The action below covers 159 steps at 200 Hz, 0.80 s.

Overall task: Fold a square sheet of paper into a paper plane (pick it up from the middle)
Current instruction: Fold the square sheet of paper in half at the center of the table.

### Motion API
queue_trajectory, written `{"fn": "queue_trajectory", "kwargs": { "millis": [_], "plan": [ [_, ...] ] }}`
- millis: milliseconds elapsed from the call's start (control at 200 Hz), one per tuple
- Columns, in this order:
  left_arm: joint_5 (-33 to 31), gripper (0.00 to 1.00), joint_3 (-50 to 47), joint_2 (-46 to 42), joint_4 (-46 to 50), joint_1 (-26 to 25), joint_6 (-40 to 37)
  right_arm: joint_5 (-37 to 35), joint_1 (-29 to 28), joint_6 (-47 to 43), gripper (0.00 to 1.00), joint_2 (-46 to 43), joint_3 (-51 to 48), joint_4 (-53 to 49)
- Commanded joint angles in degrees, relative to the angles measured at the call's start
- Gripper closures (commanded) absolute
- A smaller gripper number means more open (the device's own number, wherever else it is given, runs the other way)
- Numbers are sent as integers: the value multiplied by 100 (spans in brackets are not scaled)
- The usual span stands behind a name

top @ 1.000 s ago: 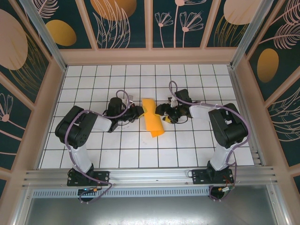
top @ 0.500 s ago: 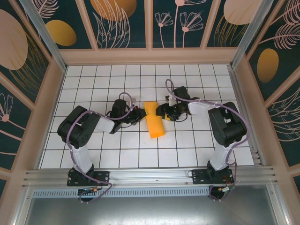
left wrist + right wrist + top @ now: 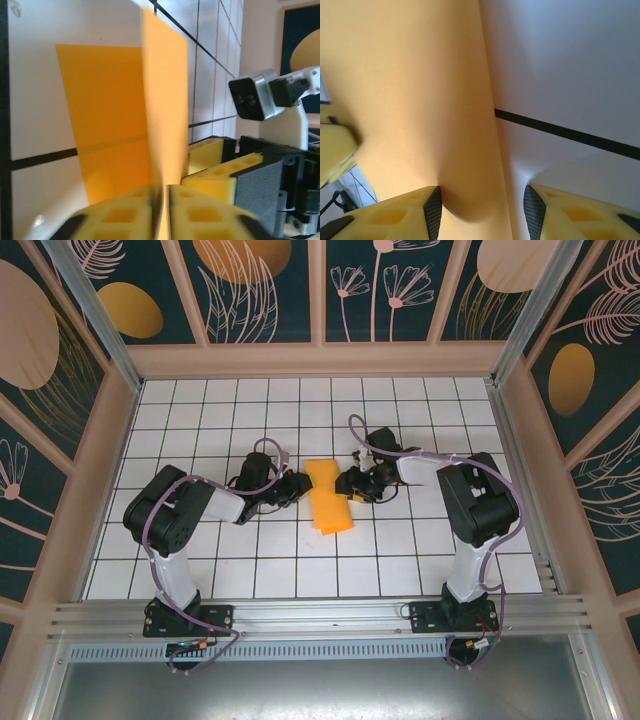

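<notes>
The square sheet of paper (image 3: 331, 508) is bright orange and folded into a narrow strip on the white grid table (image 3: 200, 540). One flap (image 3: 165, 85) stands upright on its edge. My left gripper (image 3: 297, 484) reaches the strip's upper part from the left. Its yellow pads (image 3: 120, 215) are nearly together, with the flap's edge between them (image 3: 161, 200). My right gripper (image 3: 347, 483) comes in from the right and is open (image 3: 482, 205). One of its fingers rests over the paper (image 3: 410, 90), the other over the bare table (image 3: 570, 65).
Beige wooden rails and patterned walls (image 3: 320, 290) enclose the table on three sides. An aluminium rail (image 3: 320, 615) carries both arm bases at the near edge. The right gripper's yellow pads (image 3: 220, 165) sit just behind the standing flap.
The paper has come down from a taller, raised pose to lie lower on the table. My right gripper has stayed nearly in place and its jaws have narrowed.
</notes>
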<state>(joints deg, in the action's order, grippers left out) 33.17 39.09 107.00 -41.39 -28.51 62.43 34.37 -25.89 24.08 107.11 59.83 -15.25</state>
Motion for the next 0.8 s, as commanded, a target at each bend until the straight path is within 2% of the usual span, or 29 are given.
{"fn": "queue_trajectory", "kwargs": {
  "millis": [0,195,520,580,620,791],
  "plan": [
    [-329,69,266,-324,734,-23,-579,-715,-124,-185,51,296,123,-358],
    [-889,49,666,-712,1904,36,-1366,-1198,-170,-254,53,440,126,-432],
    [-1488,26,759,-1182,2459,118,-1623,-1204,-125,-568,58,595,205,-602],
    [-1573,16,758,-1212,2507,111,-1648,-1250,-106,-613,59,623,213,-633],
    [-1639,2,758,-1231,2540,117,-1676,-1309,-94,-636,60,644,218,-655],
    [-1958,2,780,-1303,2582,118,-1586,-1489,-15,-586,62,795,230,-698]
  ]
}}
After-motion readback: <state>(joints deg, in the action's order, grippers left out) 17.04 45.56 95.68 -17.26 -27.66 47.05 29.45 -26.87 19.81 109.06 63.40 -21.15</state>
